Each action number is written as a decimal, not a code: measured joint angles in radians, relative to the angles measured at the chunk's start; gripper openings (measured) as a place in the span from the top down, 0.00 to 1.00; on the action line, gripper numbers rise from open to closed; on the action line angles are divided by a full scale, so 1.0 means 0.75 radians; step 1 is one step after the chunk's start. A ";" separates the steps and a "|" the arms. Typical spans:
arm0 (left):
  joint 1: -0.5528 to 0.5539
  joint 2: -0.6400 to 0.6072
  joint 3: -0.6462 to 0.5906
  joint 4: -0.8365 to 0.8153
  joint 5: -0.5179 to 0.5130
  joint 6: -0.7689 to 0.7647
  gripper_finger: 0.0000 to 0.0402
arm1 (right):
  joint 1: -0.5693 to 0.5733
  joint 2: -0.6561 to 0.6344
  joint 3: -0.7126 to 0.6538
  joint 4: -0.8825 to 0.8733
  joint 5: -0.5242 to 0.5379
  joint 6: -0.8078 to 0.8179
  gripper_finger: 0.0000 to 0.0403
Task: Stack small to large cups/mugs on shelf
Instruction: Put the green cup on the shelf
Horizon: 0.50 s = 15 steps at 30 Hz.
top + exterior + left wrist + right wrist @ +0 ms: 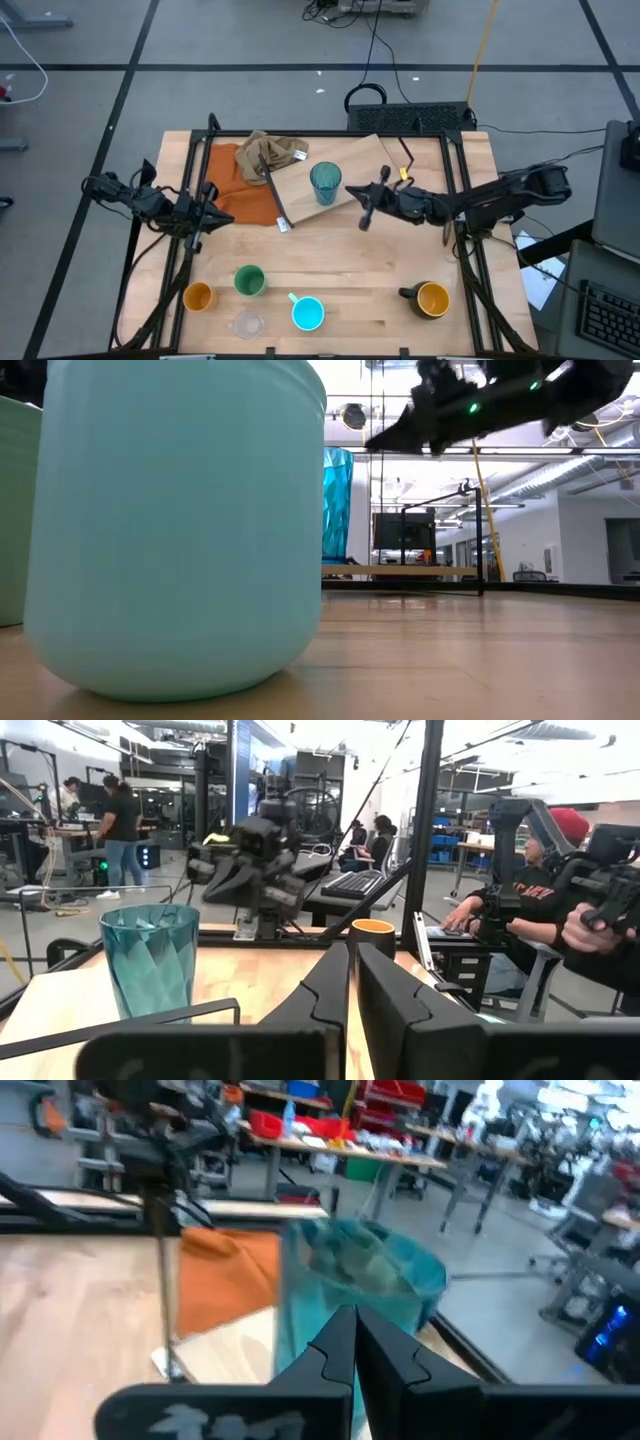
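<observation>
The tall teal tumbler (325,182) (337,505) (360,1285) stands upright on the light wooden shelf (345,165) (400,571), which sits at the table's far middle. My right gripper (352,190) (372,444) (355,1325) hovers just right of the tumbler with its fingers shut, pointing at it. My left gripper (222,218) (352,955), also shut, waits over the table's left side. Along the near edge stand the orange cup (197,296), green cup (249,281), clear glass (246,325), light-blue mug (307,313) (175,520) and black mug (430,299).
An orange cloth (235,185) lies left of the shelf with a crumpled tan cloth (270,155) on it. Black frame bars (462,200) run along the table's sides. Bare wood lies between the shelf and the row of cups. People sit beyond the table.
</observation>
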 joint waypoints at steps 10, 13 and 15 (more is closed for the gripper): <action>0.000 0.000 0.000 0.000 -0.010 -0.008 0.94 | 0.180 -0.171 0.000 -0.092 -0.055 -0.012 1.00; 0.000 0.000 0.000 0.000 -0.014 -0.019 0.94 | 0.232 -0.207 0.000 -0.092 -0.135 -0.007 1.00; 0.000 0.000 0.000 0.001 -0.019 -0.022 0.94 | 0.268 -0.229 0.000 -0.091 -0.149 -0.004 1.00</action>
